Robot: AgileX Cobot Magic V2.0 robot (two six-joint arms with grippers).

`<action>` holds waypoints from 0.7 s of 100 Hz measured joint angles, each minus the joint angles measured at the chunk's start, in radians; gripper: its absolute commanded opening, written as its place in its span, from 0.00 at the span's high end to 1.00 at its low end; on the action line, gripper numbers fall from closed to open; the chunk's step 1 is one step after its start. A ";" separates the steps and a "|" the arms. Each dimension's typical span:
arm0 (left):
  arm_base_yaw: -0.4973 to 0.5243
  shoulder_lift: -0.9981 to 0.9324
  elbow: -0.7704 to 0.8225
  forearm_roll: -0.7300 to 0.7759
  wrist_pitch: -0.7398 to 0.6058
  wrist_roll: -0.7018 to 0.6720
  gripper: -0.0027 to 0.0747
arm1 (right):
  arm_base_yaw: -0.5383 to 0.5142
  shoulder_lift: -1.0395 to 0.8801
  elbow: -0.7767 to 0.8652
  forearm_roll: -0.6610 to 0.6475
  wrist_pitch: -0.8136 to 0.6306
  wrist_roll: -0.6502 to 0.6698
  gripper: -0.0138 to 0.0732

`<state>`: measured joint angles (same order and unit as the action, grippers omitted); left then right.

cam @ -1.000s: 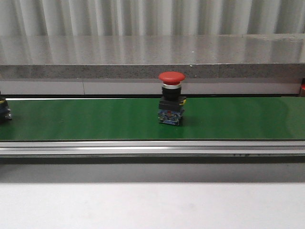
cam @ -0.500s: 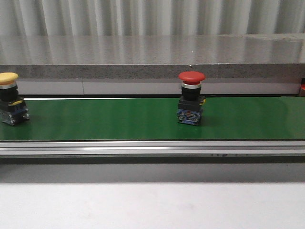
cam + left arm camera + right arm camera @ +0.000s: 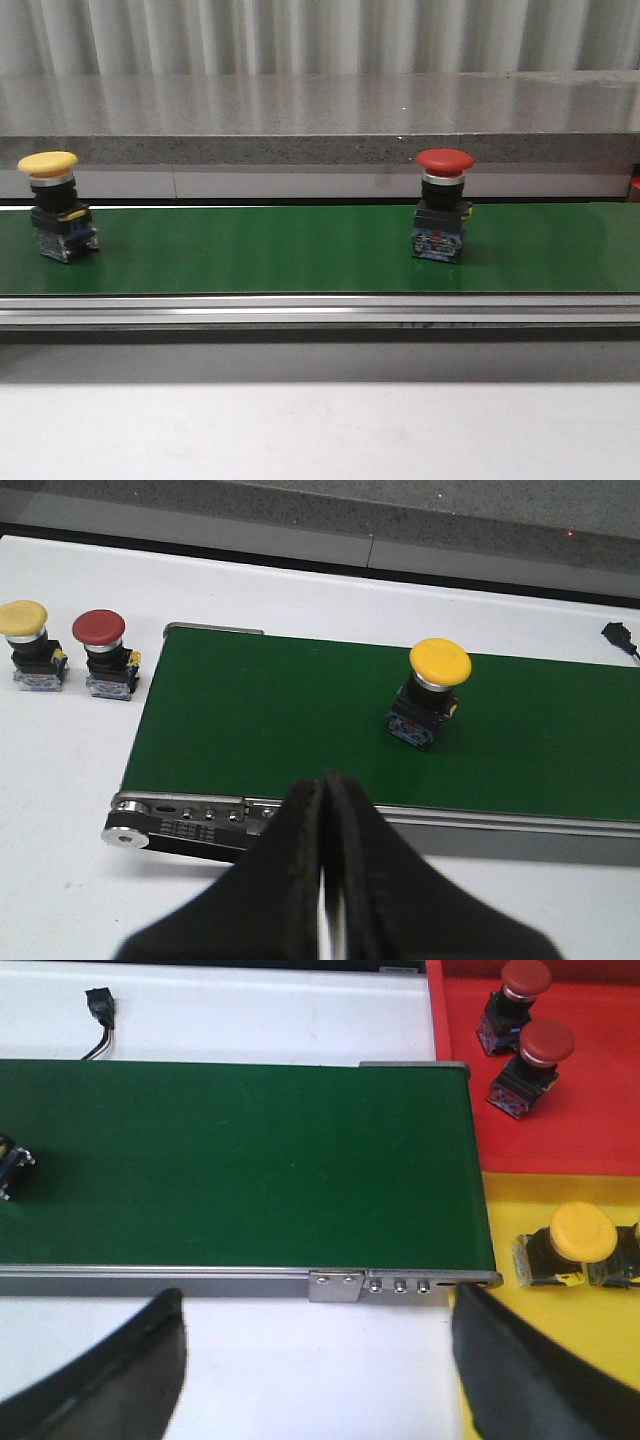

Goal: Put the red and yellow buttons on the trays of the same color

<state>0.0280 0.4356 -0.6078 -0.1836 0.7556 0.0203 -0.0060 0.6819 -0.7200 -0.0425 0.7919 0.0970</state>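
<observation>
Risk, belt [image 3: 250, 255]: you have the red button [image 3: 443, 205] nearing the right end while your right gripper [image 3: 320, 1360] gapes empty and left gripper [image 3: 325, 880] sits closed, so it may tip off.

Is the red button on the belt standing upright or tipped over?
Upright. In the front view the red button stands on its contact block on the green belt, red cap on top and level.
</observation>
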 measured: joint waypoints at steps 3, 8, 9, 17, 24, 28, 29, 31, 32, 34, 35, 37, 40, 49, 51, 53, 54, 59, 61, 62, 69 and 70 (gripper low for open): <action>0.000 0.000 0.000 0.000 0.000 0.000 0.99 | 0.000 0.000 0.000 0.000 0.000 0.000 0.12; 0.000 0.000 0.000 0.000 0.000 0.000 0.99 | 0.000 0.000 0.000 0.006 0.000 0.000 0.12; 0.000 0.000 0.000 0.000 0.000 0.000 0.99 | 0.000 0.000 0.000 0.006 0.000 0.000 0.12; 0.000 0.000 0.000 0.000 0.000 0.000 0.99 | 0.000 0.000 0.000 0.025 -0.002 0.000 0.12; 0.000 0.000 0.000 0.000 0.000 0.000 0.99 | 0.000 0.012 0.000 0.050 -0.013 -0.013 0.12; 0.000 0.000 0.000 0.000 0.000 0.000 0.99 | 0.000 0.025 0.000 0.065 -0.017 -0.035 0.12; 0.000 0.000 0.000 0.000 0.000 0.000 0.99 | 0.000 0.028 0.000 0.072 -0.019 -0.040 0.12; 0.000 0.000 0.000 0.000 0.000 0.000 0.99 | 0.000 0.037 0.000 0.078 -0.022 -0.053 0.12; 0.000 0.000 0.000 0.000 0.000 0.000 0.99 | 0.000 0.041 0.000 0.085 -0.022 -0.062 0.12; 0.000 0.000 0.000 0.000 0.000 0.000 0.99 | 0.000 0.051 0.000 0.096 -0.024 -0.073 0.12; 0.000 0.000 0.000 0.000 0.000 0.000 0.99 | 0.000 0.058 0.000 0.099 -0.024 -0.084 0.12; 0.000 0.000 0.000 0.000 0.000 0.000 0.99 | 0.000 0.065 0.000 0.109 -0.024 -0.097 0.12; 0.000 0.000 0.000 0.000 0.000 0.000 0.99 | 0.000 0.087 0.000 0.127 -0.024 -0.125 0.12; 0.000 0.000 0.000 0.000 0.000 0.000 0.99 | 0.000 0.150 0.000 0.189 -0.026 -0.206 0.12; 0.000 0.000 0.000 0.000 0.000 0.000 0.99 | 0.000 0.160 0.000 0.205 -0.027 -0.225 0.12; 0.000 0.000 0.000 0.000 0.000 0.000 0.99 | 0.000 0.176 0.000 0.221 -0.028 -0.242 0.12; 0.000 0.000 0.000 0.000 0.000 0.000 0.99 | 0.000 0.187 0.000 0.227 -0.028 -0.249 0.12; 0.000 0.000 0.000 0.000 0.000 0.000 0.99 | 0.000 0.227 -0.004 0.264 -0.028 -0.289 0.12; 0.000 0.000 0.000 0.000 0.000 0.000 0.99 | 0.000 0.244 -0.007 0.280 -0.028 -0.304 0.12; 0.000 0.000 0.000 0.000 0.000 0.000 0.99 | 0.000 0.250 -0.009 0.289 -0.028 -0.309 0.12; 0.000 0.000 0.000 0.000 0.000 0.000 0.99 | 0.000 0.303 -0.028 0.335 -0.028 -0.352 0.12; 0.000 0.000 0.000 0.000 0.000 0.000 0.99 | 0.000 0.313 -0.033 0.339 -0.028 -0.359 0.12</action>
<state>0.0280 0.4356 -0.6078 -0.1836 0.7556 0.0203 -0.0060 0.9950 -0.7526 0.2960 0.7634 -0.2623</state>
